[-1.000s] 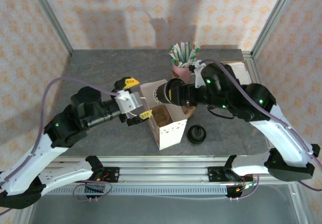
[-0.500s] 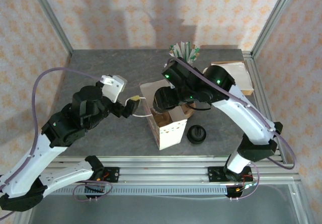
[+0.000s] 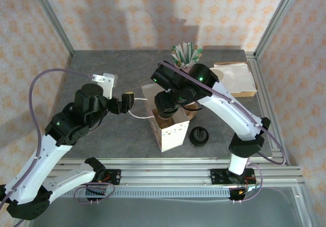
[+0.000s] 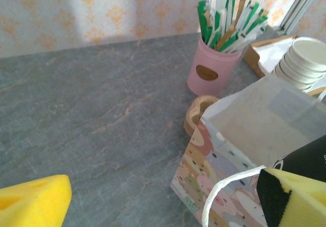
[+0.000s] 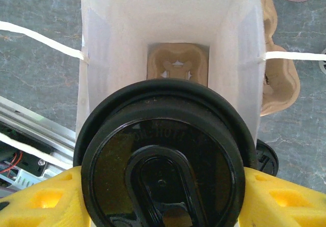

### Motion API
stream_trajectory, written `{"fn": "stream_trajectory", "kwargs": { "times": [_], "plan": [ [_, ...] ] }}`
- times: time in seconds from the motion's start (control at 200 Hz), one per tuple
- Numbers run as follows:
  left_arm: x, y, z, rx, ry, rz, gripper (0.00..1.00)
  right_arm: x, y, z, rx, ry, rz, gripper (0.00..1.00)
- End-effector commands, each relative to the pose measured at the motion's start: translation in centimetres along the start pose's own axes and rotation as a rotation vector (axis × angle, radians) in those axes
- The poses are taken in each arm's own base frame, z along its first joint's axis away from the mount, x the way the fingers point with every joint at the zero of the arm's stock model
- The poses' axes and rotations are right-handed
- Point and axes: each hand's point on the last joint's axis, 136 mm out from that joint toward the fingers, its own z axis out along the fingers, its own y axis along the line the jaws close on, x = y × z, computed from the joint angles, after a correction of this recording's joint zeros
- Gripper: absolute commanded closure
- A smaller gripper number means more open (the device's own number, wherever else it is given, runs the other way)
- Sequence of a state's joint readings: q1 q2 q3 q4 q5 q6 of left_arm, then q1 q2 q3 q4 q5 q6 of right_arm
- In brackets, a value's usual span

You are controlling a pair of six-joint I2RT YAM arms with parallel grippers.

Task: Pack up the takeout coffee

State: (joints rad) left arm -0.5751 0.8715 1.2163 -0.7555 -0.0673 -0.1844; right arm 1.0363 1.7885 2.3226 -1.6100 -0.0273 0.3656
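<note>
Above the bag (image 5: 168,18), the takeout coffee (image 5: 163,160)

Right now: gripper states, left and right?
Left gripper: open, gripping nothing.
Right gripper: shut on the takeout coffee, capped with a round black plastic lid.

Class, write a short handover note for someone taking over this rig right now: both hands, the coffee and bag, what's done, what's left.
Left hand: open, beside the paper bag, with the bag's white handle next to one finger.
Right hand: shut on the takeout coffee, held over the bag's open mouth.
Done: coffee is picked up and lined up above the bag. A cardboard carrier lies at the bottom.
Left: lower the coffee in, probably into the carrier, then release and withdraw.
</note>
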Motion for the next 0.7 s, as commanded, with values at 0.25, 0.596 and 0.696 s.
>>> {"fn": "stream_trajectory", "kwargs": {
  "times": [0.25, 0.596, 0.696],
  "plan": [
    [2.2, 0.7, 1.4, -0.044, 0.069, -0.068, 0.22, 2.5, -1.9, 1.0, 0.128, 0.121, 0.054, 0.37],
    [3.0, 0.4, 2.0, -0.029, 0.1, -0.078, 0.27, 4.5, -2.4, 2.4, 0.157, 0.198, 0.064, 0.38],
    [3.3, 0.1, 2.1, -0.012, 0.105, -0.086, 0.3, 4.9, -2.6, 2.8, 0.173, 0.22, 0.061, 0.38]
  ]
}}
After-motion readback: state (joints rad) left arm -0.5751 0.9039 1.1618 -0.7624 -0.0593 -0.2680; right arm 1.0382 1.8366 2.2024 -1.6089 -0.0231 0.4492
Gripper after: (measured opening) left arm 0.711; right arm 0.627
